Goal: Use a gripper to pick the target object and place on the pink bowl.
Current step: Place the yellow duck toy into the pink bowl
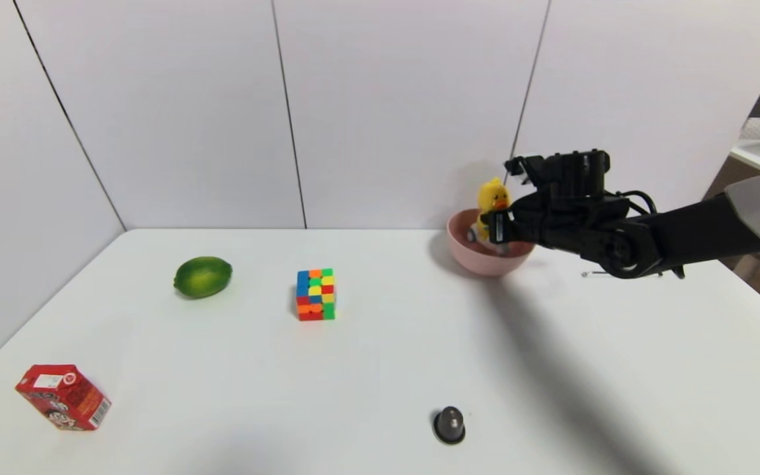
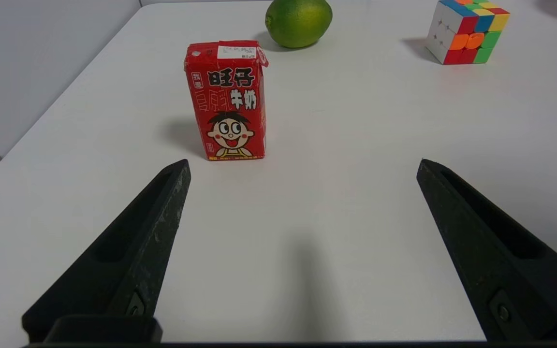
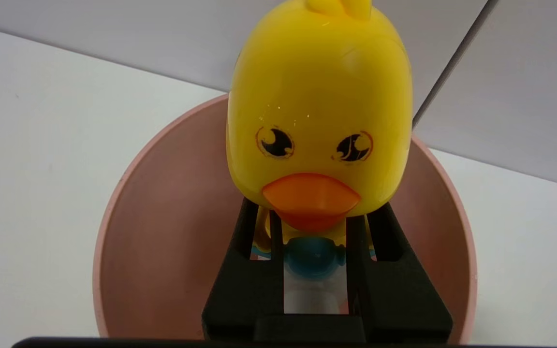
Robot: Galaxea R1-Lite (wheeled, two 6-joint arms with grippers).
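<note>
The yellow duck toy [image 1: 492, 198] with its orange beak sits upright between the fingers of my right gripper [image 1: 495, 232], which is shut on its body just under the head. In the right wrist view the duck [image 3: 319, 111] faces the camera, and its white and light-blue base is inside the rim of the pink bowl [image 3: 157, 217]. My right gripper [image 3: 315, 227] has a black finger [image 3: 240, 270] pressed to each side of the toy. The pink bowl [image 1: 485, 264] stands at the back of the table, just right of centre. I cannot tell if the base touches the bowl's bottom. My left gripper [image 2: 302, 164] stands open over bare table.
A green lime [image 1: 202, 276] and a multicoloured puzzle cube [image 1: 315, 294] lie mid-table, left of the bowl. A red drink carton [image 1: 63, 397] stands near the front left, just ahead of the left gripper [image 2: 227, 99]. A small dark knob [image 1: 449, 423] sits near the front edge.
</note>
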